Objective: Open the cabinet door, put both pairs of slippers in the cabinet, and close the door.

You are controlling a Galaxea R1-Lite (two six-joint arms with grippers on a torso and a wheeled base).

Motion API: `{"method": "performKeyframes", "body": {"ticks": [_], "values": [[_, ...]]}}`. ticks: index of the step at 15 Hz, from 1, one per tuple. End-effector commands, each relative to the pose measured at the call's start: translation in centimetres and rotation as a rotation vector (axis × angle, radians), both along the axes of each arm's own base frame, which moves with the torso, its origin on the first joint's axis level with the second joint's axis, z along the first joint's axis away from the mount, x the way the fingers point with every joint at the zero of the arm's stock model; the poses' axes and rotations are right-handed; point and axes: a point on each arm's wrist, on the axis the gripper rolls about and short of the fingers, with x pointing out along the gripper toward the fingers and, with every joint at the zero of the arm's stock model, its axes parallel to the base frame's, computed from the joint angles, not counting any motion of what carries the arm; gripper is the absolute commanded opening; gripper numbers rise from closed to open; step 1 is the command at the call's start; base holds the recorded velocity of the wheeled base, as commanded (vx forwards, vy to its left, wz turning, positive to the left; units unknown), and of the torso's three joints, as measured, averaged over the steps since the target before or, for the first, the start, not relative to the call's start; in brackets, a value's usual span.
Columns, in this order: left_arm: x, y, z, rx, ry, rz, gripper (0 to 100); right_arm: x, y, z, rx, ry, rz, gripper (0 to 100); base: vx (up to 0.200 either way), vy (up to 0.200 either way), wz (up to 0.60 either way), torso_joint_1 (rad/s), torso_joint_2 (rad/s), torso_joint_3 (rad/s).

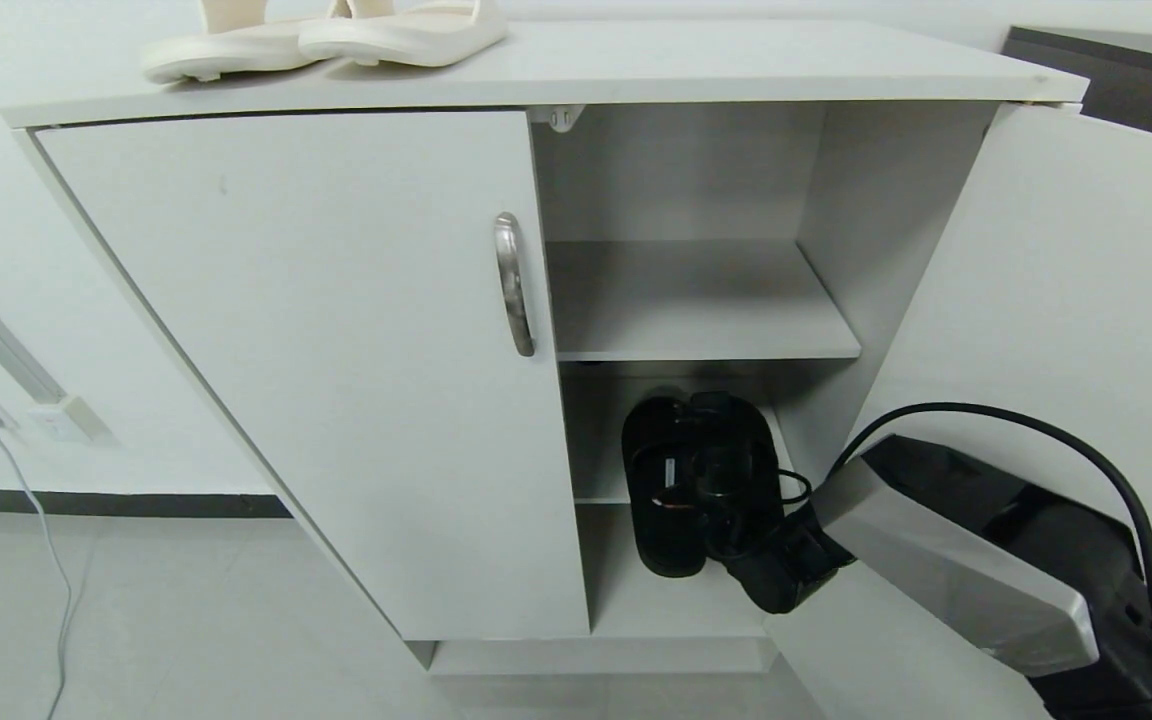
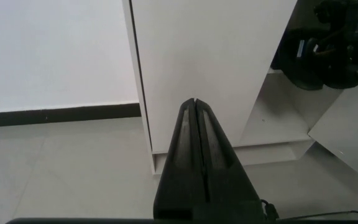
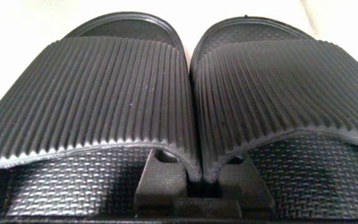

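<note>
You have two pairs of slippers to count. The pair of cream foam slippers [image 1: 336, 40] lies on top of the white two-door cabinet [image 1: 636, 70]. The pair of black ribbed rubber slippers [image 1: 681, 490] is inside the open side, below the upper shelf [image 1: 696, 300]. Your right gripper [image 3: 197, 177] is clamped on the black pair's two inner strap edges, pressing them together. One door [image 1: 316, 350], with the curved metal handle [image 1: 513, 285], is closed, and the other door [image 1: 1066, 300] stands open. Your left gripper [image 2: 194, 109] has its fingers pressed together on nothing, above the floor before the cabinet.

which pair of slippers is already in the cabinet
The black pair, low in the open compartment, gripped by the right gripper. The cream pair lies on top of the cabinet.
</note>
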Motion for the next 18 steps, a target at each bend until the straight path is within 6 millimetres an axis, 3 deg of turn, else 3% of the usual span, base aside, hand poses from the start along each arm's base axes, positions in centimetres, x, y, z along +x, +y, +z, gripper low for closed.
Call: {"method": "performKeyframes", "body": {"ticks": [1,9,15,18], "values": [[0.0,0.0,0.0,0.000,0.001,0.000,0,2.3,0.1,-0.6,-0.002,0.007,-0.016,0,0.000,0.000,0.00,0.000,0.00,0.000],[0.0,0.0,0.0,0.000,0.001,0.000,0,5.9,1.0,1.3,0.027,-0.033,-0.027,0,0.000,0.000,0.00,0.000,0.00,0.000],[0.0,0.0,0.0,-0.002,0.002,0.000,0,6.3,0.4,-0.1,-0.015,0.037,-0.017,0,0.000,0.000,0.00,0.000,0.00,0.000],[0.0,0.0,0.0,0.000,0.001,0.000,0,6.5,0.1,0.1,-0.006,0.028,-0.023,0,0.000,0.000,0.00,0.000,0.00,0.000]]}}
